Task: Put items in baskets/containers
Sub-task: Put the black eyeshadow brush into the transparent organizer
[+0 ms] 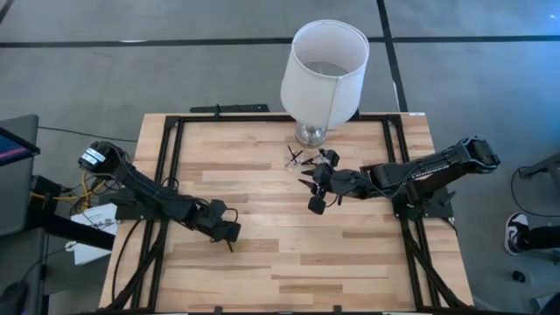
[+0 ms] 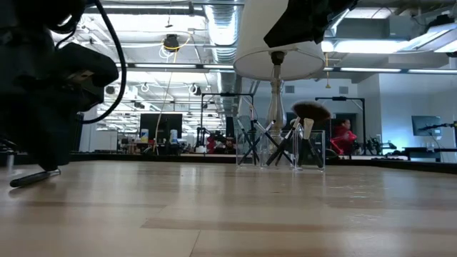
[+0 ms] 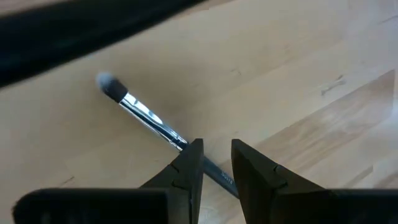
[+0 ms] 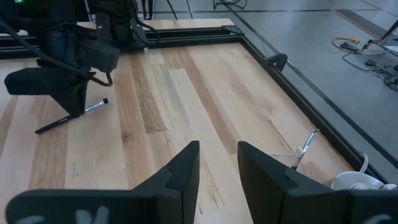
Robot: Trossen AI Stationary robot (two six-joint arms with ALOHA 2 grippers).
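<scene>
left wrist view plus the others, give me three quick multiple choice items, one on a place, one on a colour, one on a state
1. The lamp stands:
A) at the far edge of the table
B) at its near left corner
C) on the floor

2. Its shade is:
A) red
B) white
C) green

3. The brush at the left gripper:
A) stands in a cup
B) hangs in the air
C) lies flat on the wood

Answers:
1 A, the high view shows its base by the far rail.
2 B, the shade is plainly white.
3 C, the low view shows it resting on the table.
</scene>
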